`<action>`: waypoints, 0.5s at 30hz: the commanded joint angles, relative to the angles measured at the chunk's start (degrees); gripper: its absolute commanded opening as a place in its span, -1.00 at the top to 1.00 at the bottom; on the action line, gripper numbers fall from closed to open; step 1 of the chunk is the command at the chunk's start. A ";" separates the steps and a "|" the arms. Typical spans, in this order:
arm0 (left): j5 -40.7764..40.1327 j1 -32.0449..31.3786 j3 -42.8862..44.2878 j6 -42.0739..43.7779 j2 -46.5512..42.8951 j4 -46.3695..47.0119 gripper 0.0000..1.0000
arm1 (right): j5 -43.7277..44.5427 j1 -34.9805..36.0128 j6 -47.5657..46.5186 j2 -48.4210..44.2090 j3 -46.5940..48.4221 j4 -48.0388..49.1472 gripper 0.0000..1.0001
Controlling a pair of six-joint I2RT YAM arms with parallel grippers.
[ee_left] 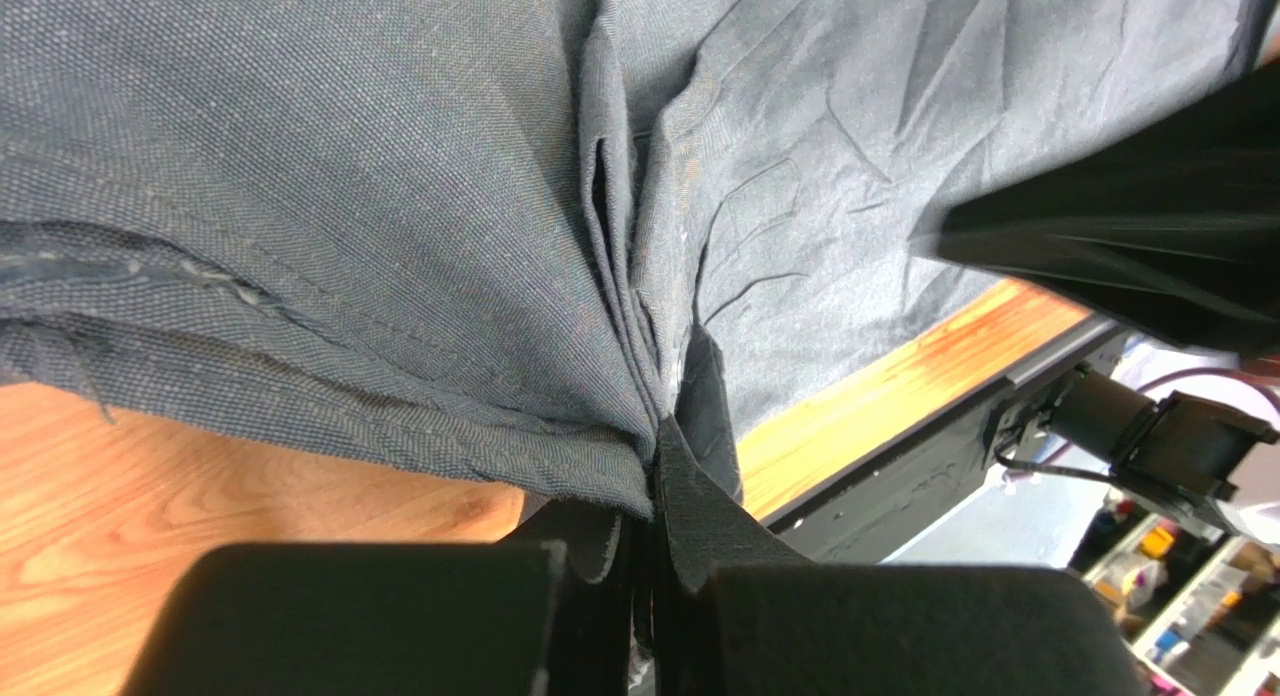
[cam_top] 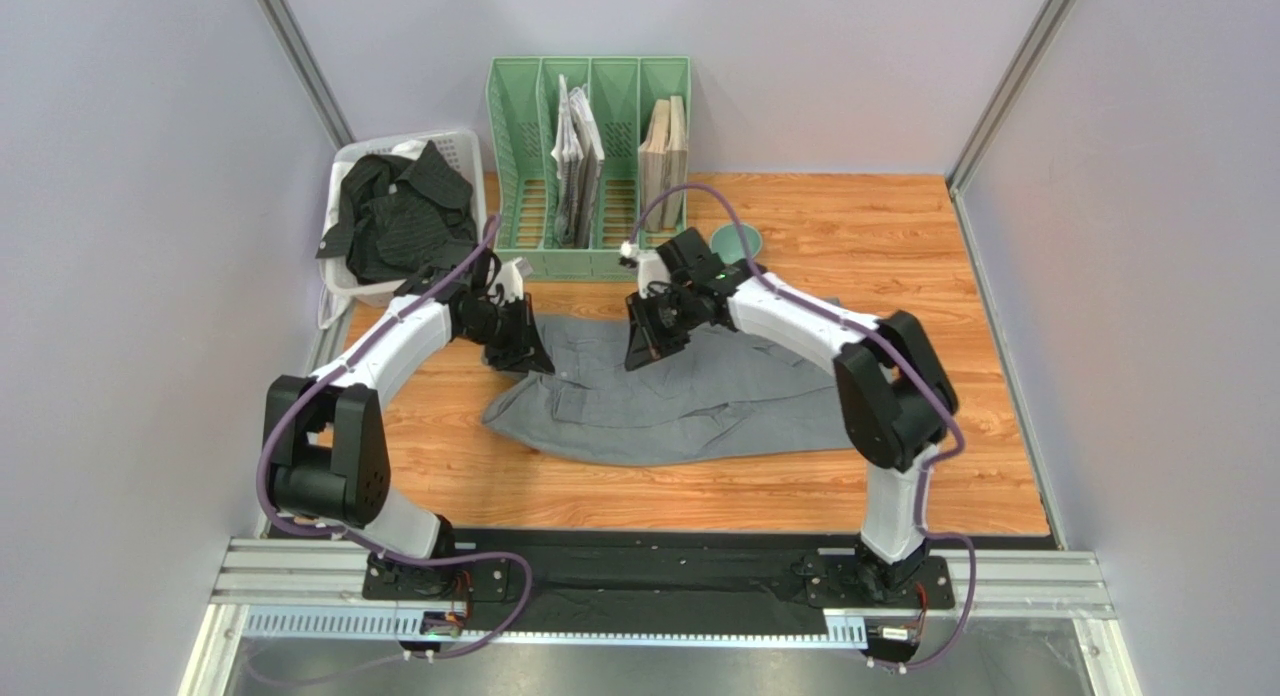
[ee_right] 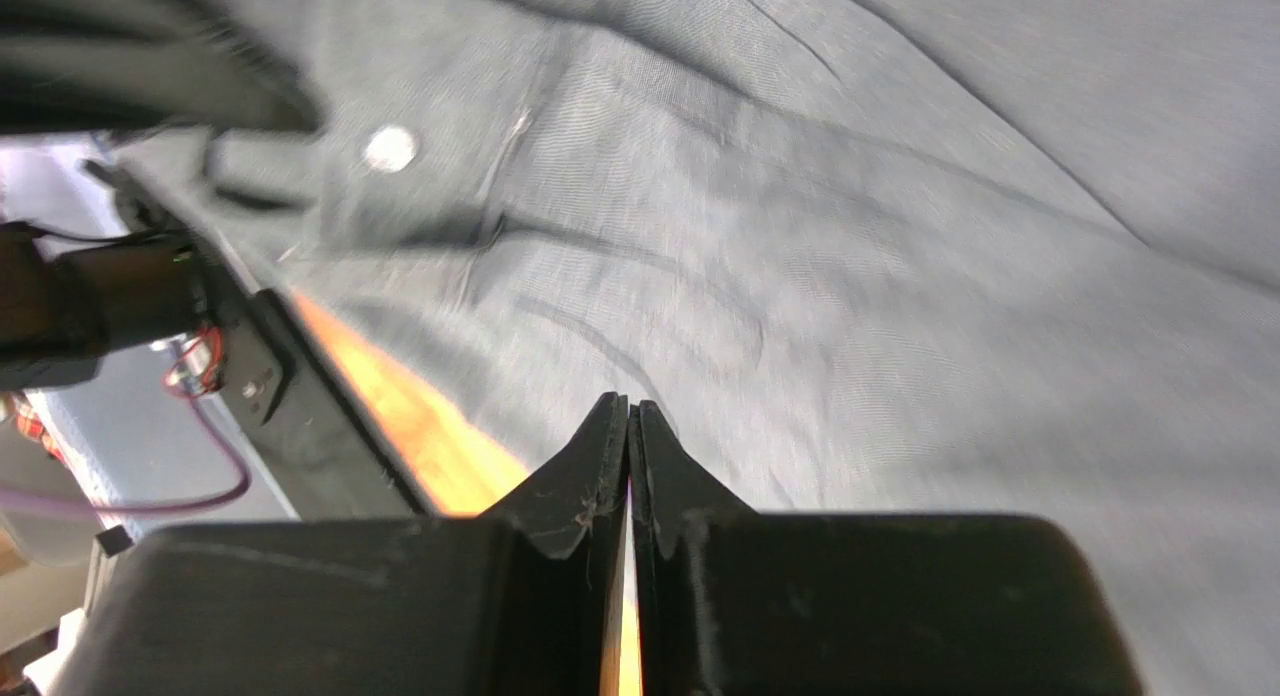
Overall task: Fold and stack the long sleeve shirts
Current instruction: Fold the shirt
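The plain grey long sleeve shirt lies spread across the middle of the wooden table. My left gripper stands at its far left corner. In the left wrist view the left gripper is shut on a bunched fold of the grey shirt. My right gripper hovers over the shirt, in from its far edge. In the right wrist view the right gripper is shut to a hairline slit with no cloth in it, above the grey shirt. The black long sleeve shirt lies crumpled in a white basket.
A green slotted file rack holding folded clothes stands at the back, right behind both grippers. A small green round object sits beside it. Grey walls close in the table's left, right and back sides.
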 commanded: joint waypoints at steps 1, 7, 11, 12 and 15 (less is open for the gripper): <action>-1.89 -1.53 4.01 0.68 -2.32 -1.46 1.00 | -1.98 -3.17 -4.23 -8.64 -3.78 -5.83 0.87; -4.35 -4.43 7.00 -0.11 -1.53 -2.87 1.00 | -0.48 -6.07 -7.83 -10.05 -10.81 -10.85 0.88; -6.37 -7.15 9.81 -1.69 -0.48 -3.92 1.00 | 0.13 -6.16 -7.84 -6.20 -11.88 -9.18 0.89; -6.64 -8.47 10.51 -2.22 0.57 -4.62 1.00 | -0.13 -6.16 -7.84 -5.32 -11.36 -9.09 0.90; -8.39 -10.93 14.37 -4.24 2.86 -5.94 1.00 | -1.44 -6.25 -7.22 -1.89 -10.91 -8.65 0.91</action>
